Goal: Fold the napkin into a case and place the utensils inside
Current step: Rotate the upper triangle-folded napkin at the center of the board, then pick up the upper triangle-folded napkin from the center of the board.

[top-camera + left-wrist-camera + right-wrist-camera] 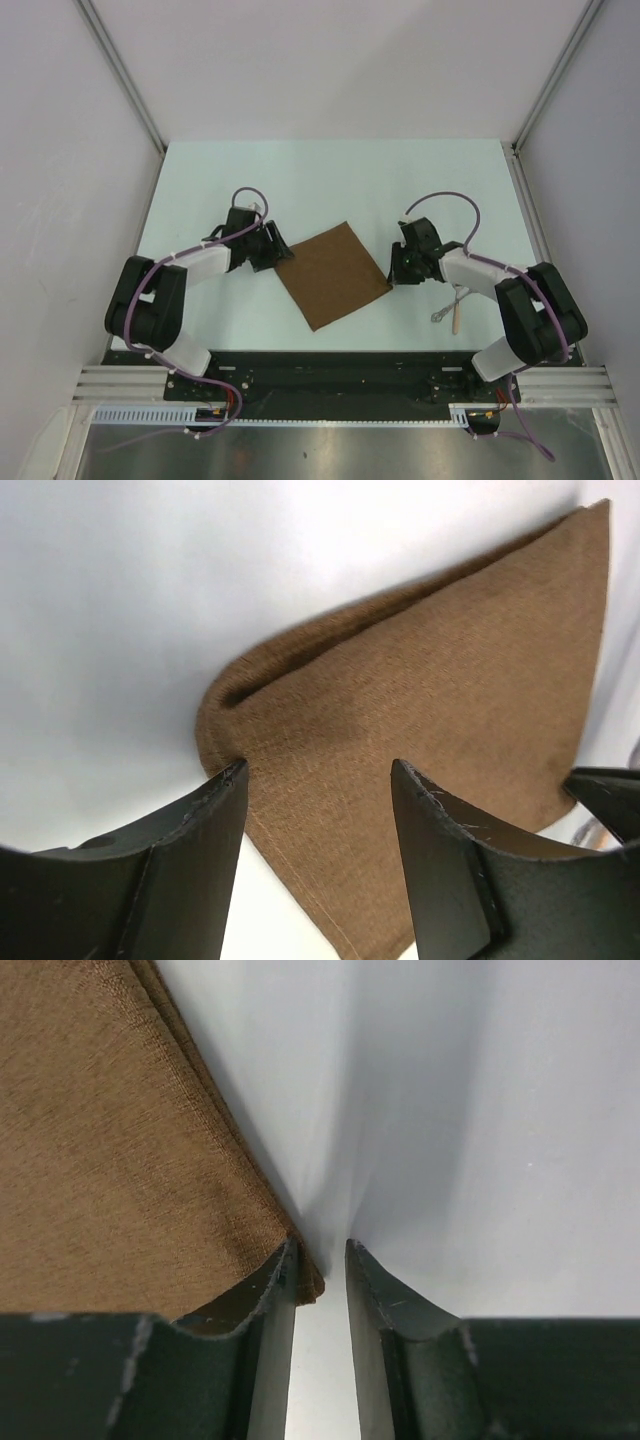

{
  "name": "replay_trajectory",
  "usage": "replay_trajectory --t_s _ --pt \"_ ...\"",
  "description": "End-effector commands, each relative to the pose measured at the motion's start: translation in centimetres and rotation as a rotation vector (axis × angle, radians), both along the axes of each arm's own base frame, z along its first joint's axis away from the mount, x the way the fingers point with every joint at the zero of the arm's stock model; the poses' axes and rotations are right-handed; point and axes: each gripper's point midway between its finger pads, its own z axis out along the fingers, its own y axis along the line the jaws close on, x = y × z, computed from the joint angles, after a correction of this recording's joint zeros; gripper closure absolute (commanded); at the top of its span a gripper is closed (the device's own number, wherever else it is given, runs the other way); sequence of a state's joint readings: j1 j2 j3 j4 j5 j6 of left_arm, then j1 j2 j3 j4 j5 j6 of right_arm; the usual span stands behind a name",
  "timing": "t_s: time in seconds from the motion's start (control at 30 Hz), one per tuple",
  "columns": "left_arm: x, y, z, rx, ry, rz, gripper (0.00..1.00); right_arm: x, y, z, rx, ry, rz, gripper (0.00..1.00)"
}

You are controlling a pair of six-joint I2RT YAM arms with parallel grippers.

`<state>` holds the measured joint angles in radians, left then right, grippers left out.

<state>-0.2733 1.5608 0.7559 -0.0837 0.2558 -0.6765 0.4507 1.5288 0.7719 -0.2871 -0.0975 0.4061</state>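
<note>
The dark-brown napkin (333, 275) lies flat on the table, folded to a rough square turned like a diamond. My left gripper (283, 250) is at its left corner, jaws wide open over the rounded folded corner (400, 710), holding nothing. My right gripper (393, 272) is at its right corner. Its jaws stand a narrow gap apart, and the napkin's layered corner (120, 1140) lies under and just inside the left finger (270, 1310). The utensils lie right of the napkin: a pale-handled one (456, 316) and a silver one (441, 314), untouched.
The pale table top (330, 180) is walled by white panels at the back and sides. The black mounting rail (330, 365) runs along the near edge. The right arm's body (530, 310) is close beside the utensils.
</note>
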Motion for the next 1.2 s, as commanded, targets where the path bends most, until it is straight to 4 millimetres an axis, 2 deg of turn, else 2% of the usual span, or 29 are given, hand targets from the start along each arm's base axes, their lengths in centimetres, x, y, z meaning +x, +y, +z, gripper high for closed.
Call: replay_trajectory --t_s 0.0,0.07,0.17,0.23,0.27,0.3,0.33,0.37,0.4,0.43,0.47,0.57,0.63,0.67,0.7,0.73,0.77,0.8,0.83,0.87,0.9,0.93,1.0,1.03,1.17 --pt "1.9 1.0 0.6 0.064 -0.052 0.015 0.36 -0.5 0.0 -0.3 0.021 -0.033 -0.017 0.70" --pt "2.0 1.2 0.7 0.075 -0.058 0.019 0.36 -0.7 -0.4 -0.8 -0.010 -0.021 -0.017 0.71" --pt "1.9 1.4 2.2 0.076 -0.089 0.020 0.35 -0.1 -1.0 0.3 -0.057 -0.060 -0.025 0.72" --pt "1.5 2.1 2.8 0.102 -0.108 0.041 0.33 0.6 -1.9 2.4 -0.132 -0.142 -0.039 0.71" --pt "1.5 2.5 4.8 0.102 -0.164 0.058 0.33 1.3 -1.6 4.0 -0.149 -0.194 -0.022 0.68" --pt "1.4 3.5 5.3 0.135 -0.183 0.100 0.30 1.2 -1.8 4.7 -0.197 -0.218 -0.011 0.66" --pt "0.9 4.2 5.7 0.146 -0.200 0.127 0.30 1.4 -1.5 5.9 -0.210 -0.249 -0.005 0.56" --pt "0.8 4.8 7.6 0.127 -0.255 0.170 0.29 2.0 -0.9 7.6 -0.237 -0.301 0.011 0.52" --pt "0.5 5.8 8.3 0.140 -0.276 0.219 0.28 1.7 -0.4 8.3 -0.256 -0.314 0.032 0.48" --pt "-0.2 6.5 8.2 0.141 -0.277 0.249 0.28 1.7 0.3 9.0 -0.262 -0.336 0.053 0.39" --pt "-0.5 7.2 10.0 0.111 -0.322 0.299 0.27 2.0 1.3 10.3 -0.256 -0.369 0.080 0.35" --pt "-1.6 9.0 10.8 0.115 -0.338 0.396 0.27 0.2 7.1 10.7 -0.156 -0.363 0.255 0.29" --pt "-2.6 10.5 12.1 0.132 -0.351 0.466 0.27 -0.9 11.6 12.1 -0.071 -0.389 0.352 0.27" --pt "-3.1 11.2 12.1 0.139 -0.335 0.500 0.27 -1.5 13.3 10.8 -0.063 -0.351 0.399 0.27" --pt "-3.2 11.7 13.3 0.132 -0.363 0.525 0.26 -2.1 16.1 12.1 -0.021 -0.381 0.448 0.27" --pt "-3.3 12.2 13.8 0.137 -0.370 0.548 0.26 -2.3 17.5 11.9 -0.014 -0.376 0.471 0.27" --pt "-3.8 12.7 13.8 0.145 -0.349 0.571 0.25 -2.6 18.7 10.0 -0.038 -0.341 0.502 0.27" --pt "-3.8 12.9 14.5 0.141 -0.351 0.580 0.25 -2.4 20.9 11.2 -0.019 -0.368 0.529 0.28" --pt "-3.9 13.0 14.5 0.144 -0.339 0.584 0.24 -3.2 22.3 10.8 -0.023 -0.363 0.564 0.30" --pt "-4.2 13.1 14.2 0.152 -0.312 0.578 0.23 -3.4 23.2 8.5 -0.066 -0.320 0.588 0.32" --pt "-4.1 13.1 14.4 0.155 -0.302 0.573 0.23 -3.5 24.0 8.0 -0.075 -0.313 0.601 0.32" --pt "-4.2 13.1 14.1 0.161 -0.285 0.570 0.23 -3.6 25.7 8.8 -0.060 -0.331 0.619 0.34" --pt "-4.5 13.2 13.6 0.170 -0.254 0.566 0.22 -3.7 25.9 6.0 -0.123 -0.281 0.637 0.34" --pt "-4.6 13.3 13.3 0.177 -0.243 0.561 0.22 -3.6 26.5 5.8 -0.126 -0.282 0.642 0.34" --pt "-4.7 12.9 12.6 0.157 -0.230 0.532 0.22 -4.0 26.1 3.6 -0.179 -0.244 0.652 0.35"
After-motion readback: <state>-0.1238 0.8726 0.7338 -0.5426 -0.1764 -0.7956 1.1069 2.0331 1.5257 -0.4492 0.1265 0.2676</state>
